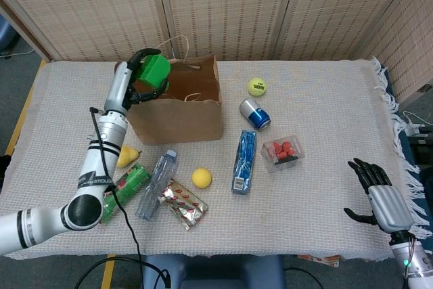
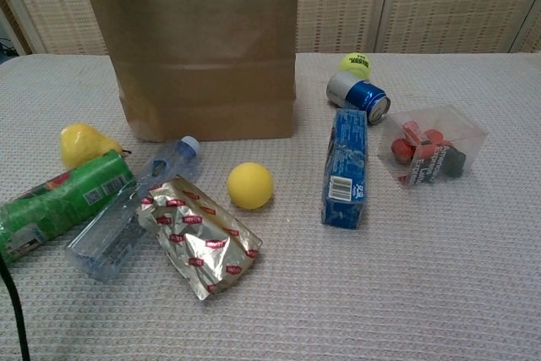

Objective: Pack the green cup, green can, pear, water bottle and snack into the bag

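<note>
My left hand (image 1: 139, 80) holds the green cup (image 1: 155, 70) above the left side of the open brown paper bag (image 1: 177, 114) (image 2: 203, 48). The pear (image 1: 124, 156) (image 2: 83, 143), the green can (image 1: 123, 191) (image 2: 63, 203), the water bottle (image 1: 154, 183) (image 2: 128, 216) and the foil snack pack (image 1: 184, 203) (image 2: 199, 233) lie on the table in front of the bag. My right hand (image 1: 379, 195) hovers open at the table's right front edge, far from everything. Neither hand shows in the chest view.
A yellow ball (image 1: 201, 178) (image 2: 250, 185) lies in front of the bag; a blue box (image 1: 244, 161) (image 2: 347, 166), a blue can (image 1: 255, 113) (image 2: 358, 95), a tennis ball (image 1: 256, 86) (image 2: 356, 63) and a clear box of red items (image 1: 282, 151) (image 2: 431, 154) lie right of the bag. A black cable (image 2: 12, 314) hangs at the lower left.
</note>
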{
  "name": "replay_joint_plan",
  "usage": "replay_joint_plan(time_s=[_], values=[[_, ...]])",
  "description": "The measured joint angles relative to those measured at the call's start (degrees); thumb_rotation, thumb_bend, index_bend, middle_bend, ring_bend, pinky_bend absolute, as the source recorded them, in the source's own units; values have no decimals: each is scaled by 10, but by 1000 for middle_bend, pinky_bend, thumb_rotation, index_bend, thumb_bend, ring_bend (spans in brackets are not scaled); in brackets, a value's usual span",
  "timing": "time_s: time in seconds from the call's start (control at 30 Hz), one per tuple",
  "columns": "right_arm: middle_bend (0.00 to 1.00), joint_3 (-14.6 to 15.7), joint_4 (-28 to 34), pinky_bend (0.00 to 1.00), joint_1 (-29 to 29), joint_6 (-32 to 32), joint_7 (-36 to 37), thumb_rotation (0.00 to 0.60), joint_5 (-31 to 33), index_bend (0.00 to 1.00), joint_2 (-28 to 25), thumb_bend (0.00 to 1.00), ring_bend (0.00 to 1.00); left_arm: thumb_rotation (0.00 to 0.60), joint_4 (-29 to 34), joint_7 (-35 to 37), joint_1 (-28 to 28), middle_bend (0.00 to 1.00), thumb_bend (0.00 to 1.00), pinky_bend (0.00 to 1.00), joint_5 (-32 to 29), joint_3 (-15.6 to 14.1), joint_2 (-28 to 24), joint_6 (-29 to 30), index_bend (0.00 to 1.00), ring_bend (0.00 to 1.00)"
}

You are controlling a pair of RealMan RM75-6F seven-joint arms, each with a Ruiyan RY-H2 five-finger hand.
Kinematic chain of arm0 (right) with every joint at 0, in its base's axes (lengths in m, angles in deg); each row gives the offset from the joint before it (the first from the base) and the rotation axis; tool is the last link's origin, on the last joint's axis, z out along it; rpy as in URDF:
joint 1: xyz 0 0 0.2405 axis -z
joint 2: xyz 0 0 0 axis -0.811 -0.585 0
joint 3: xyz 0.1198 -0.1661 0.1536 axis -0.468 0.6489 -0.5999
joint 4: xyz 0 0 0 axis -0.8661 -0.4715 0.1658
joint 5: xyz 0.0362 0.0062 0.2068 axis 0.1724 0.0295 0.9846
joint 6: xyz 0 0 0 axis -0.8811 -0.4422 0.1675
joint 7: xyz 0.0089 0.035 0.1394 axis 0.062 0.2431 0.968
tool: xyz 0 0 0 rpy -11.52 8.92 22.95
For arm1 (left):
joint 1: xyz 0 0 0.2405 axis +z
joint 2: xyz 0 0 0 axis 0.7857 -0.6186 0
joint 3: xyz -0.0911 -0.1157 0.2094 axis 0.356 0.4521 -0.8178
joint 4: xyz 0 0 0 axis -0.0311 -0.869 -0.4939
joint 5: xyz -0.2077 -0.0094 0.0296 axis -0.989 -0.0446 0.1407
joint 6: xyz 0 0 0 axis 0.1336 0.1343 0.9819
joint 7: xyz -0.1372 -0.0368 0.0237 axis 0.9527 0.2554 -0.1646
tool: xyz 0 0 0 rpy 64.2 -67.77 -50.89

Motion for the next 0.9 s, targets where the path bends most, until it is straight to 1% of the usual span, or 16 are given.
replay_joint_plan(time_s=[0.17,0.3,0.37,0.4,0.43,0.47,0.5,0.53,0.6,0.7,0.9], values=[[0,1,6,0,-2,8,11,600,3,0,-5,74,0,600,-93,-43,-55,602,660,712,14,-47,55,-10,658,570],[0,1,7,0,-4,13,11,600,7,0,-7,74,0,600,-174,-64,-91,599,661,702,34,-69,94,-23,658,566],[0,0,8,0,-5,15,11,600,10,0,-9,74,0,600,-220,-76,-110,576,645,653,48,-78,113,-29,640,530],[0,0,8,0,-5,16,11,600,11,0,-9,74,0,600,-238,-82,-118,506,604,568,56,-83,120,-31,588,447],[0,0,8,0,-5,16,11,600,13,0,-9,74,0,600,-255,-89,-126,399,549,466,65,-89,128,-35,499,334],[0,-1,9,0,-6,18,12,600,15,0,-10,74,0,600,-273,-101,-133,313,509,393,77,-99,135,-40,421,250],[0,-1,10,0,-6,19,13,600,15,0,-10,74,0,600,-280,-110,-137,163,449,274,83,-104,138,-44,279,120],[0,-1,10,0,-6,19,13,600,16,0,-11,74,0,600,-284,-119,-139,71,419,201,86,-109,140,-48,185,48],[0,-1,10,0,-6,19,13,600,16,0,-11,74,0,600,-283,-135,-141,4,398,134,82,-118,139,-56,101,1],[0,-1,10,0,-6,18,11,600,15,0,-11,74,0,600,-271,-140,-138,0,394,118,77,-123,133,-58,62,0],[0,0,9,0,-5,16,7,600,13,0,-10,74,0,600,-236,-133,-122,0,380,118,64,-113,110,-54,57,0]])
